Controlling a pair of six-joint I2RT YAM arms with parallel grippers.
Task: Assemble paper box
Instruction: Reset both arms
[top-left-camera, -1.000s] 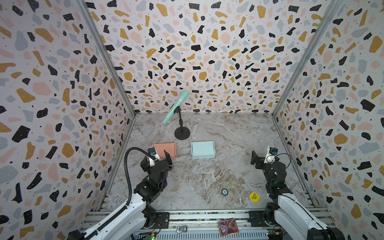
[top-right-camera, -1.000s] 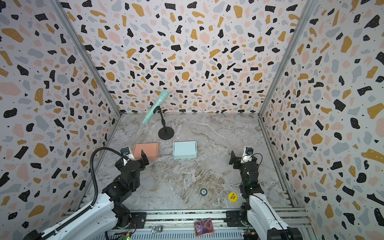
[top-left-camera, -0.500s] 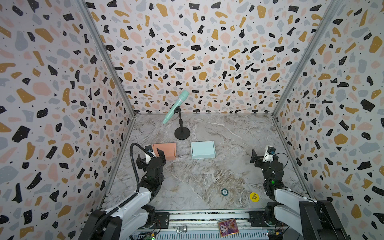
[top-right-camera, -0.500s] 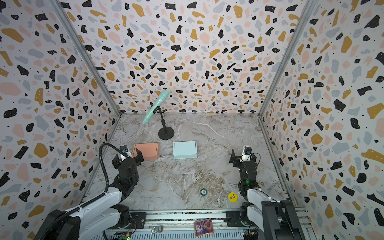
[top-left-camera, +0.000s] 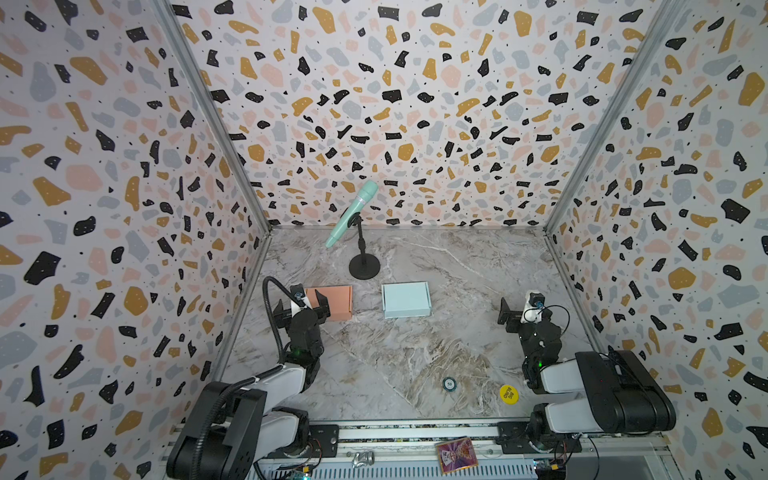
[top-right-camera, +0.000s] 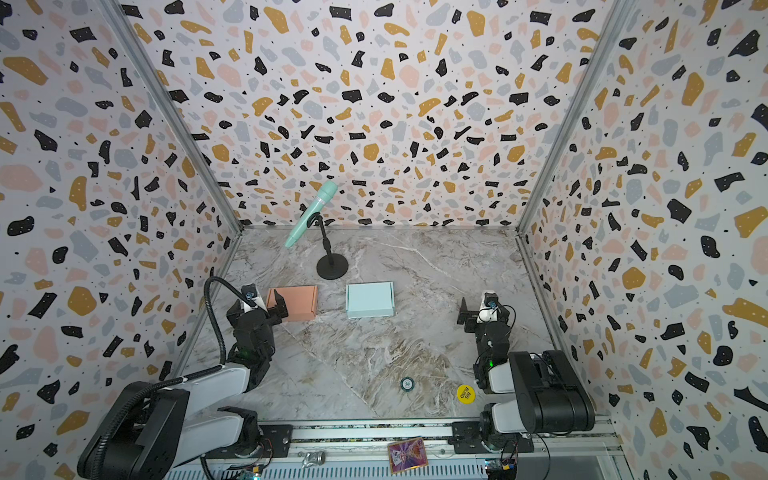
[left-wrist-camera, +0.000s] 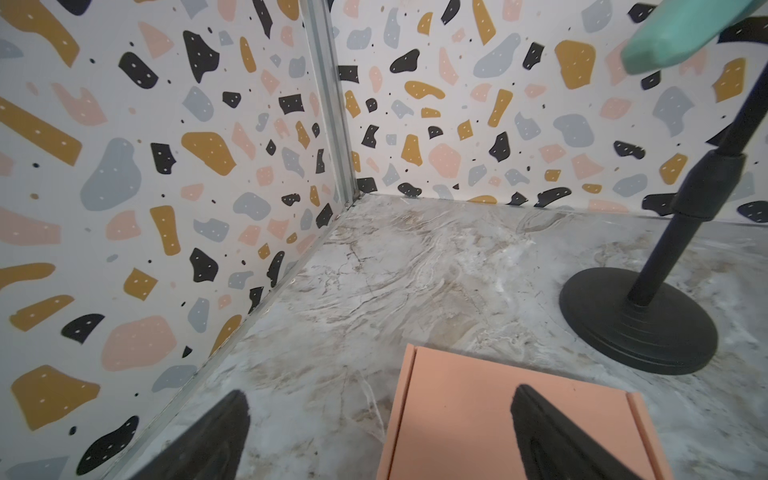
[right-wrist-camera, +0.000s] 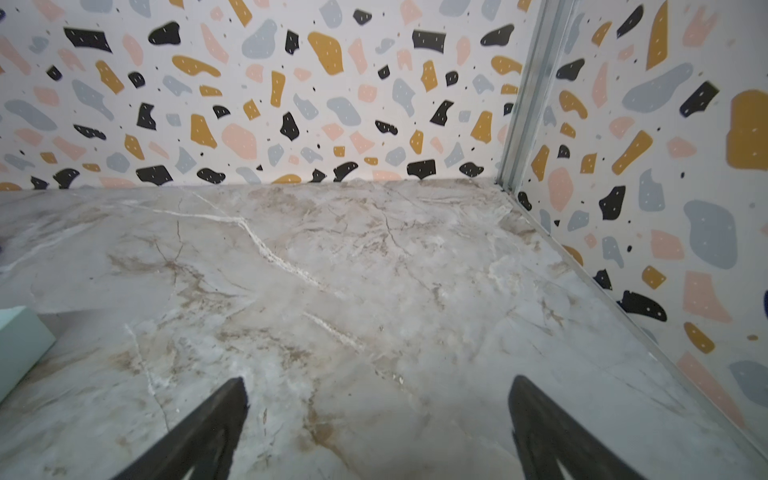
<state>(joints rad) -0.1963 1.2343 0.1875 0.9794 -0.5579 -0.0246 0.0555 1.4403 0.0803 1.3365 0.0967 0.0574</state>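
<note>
While my left gripper (left-wrist-camera: 380, 419) stands with jaws spread wide and empty, one finger (left-wrist-camera: 552, 436) shows in front of the orange box (top-left-camera: 334, 301), the other (left-wrist-camera: 208, 436) over bare marble just beside it; whether they touch it I cannot tell. From that orange box, the closed pale blue box (top-left-camera: 406, 299) lies flat close by, toward my right arm. My right gripper (right-wrist-camera: 378, 419) is released too, well apart from the orange box, beyond the blue one, over bare table (right-wrist-camera: 374, 270). The microphone stand (top-left-camera: 364, 266) sits just behind the orange box.
</note>
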